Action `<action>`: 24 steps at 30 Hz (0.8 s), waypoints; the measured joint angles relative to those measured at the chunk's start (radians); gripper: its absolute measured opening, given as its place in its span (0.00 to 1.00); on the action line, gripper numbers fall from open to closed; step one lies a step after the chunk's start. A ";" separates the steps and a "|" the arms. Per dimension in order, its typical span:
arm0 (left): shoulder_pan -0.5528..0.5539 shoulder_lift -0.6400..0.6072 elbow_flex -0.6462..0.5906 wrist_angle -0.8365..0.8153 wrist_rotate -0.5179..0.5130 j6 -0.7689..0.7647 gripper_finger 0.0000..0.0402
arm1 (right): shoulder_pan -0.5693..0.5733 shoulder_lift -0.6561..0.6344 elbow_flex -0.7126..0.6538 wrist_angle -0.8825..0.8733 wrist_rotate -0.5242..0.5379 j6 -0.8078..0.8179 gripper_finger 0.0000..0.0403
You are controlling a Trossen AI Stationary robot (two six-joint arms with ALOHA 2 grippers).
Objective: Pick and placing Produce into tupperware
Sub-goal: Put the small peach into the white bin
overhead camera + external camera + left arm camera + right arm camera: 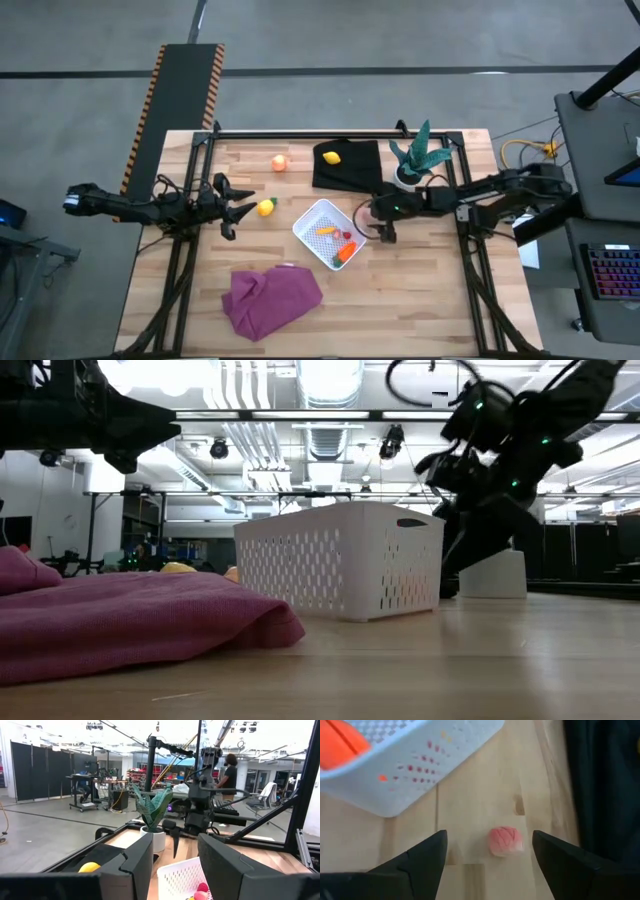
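The white tupperware sits mid-table and holds the orange carrot, tiny red pieces and an orange piece. My right gripper is open beside its right corner, pointing down. In the right wrist view its fingers stand on either side of a pink piece lying on the wood, without touching it. My left gripper is open, with a yellow pineapple just off its fingertips. A lemon lies on the black cloth. A peach-orange ball rests on the table.
A purple cloth lies crumpled toward the near edge. A green spiky plant in a white pot stands just behind my right arm. Bare wood shows at the table's near right and far left.
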State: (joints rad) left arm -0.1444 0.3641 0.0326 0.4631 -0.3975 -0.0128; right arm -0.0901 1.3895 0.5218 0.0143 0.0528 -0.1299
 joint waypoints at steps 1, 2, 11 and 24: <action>0.000 0.000 0.000 0.000 0.000 0.000 0.35 | -0.011 0.019 0.009 0.000 -0.008 -0.011 0.71; 0.000 0.000 0.000 0.000 0.000 0.001 0.35 | -0.022 0.038 0.016 0.000 -0.011 -0.023 0.71; 0.000 0.000 0.000 0.000 0.000 0.002 0.35 | -0.108 0.195 0.066 0.005 -0.131 -0.058 0.69; 0.000 0.000 0.000 0.000 0.000 0.002 0.35 | -0.134 0.197 0.096 -0.030 -0.163 -0.089 0.56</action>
State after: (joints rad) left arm -0.1444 0.3641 0.0326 0.4632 -0.3977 -0.0109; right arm -0.2237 1.5865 0.6182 -0.0154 -0.1104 -0.2184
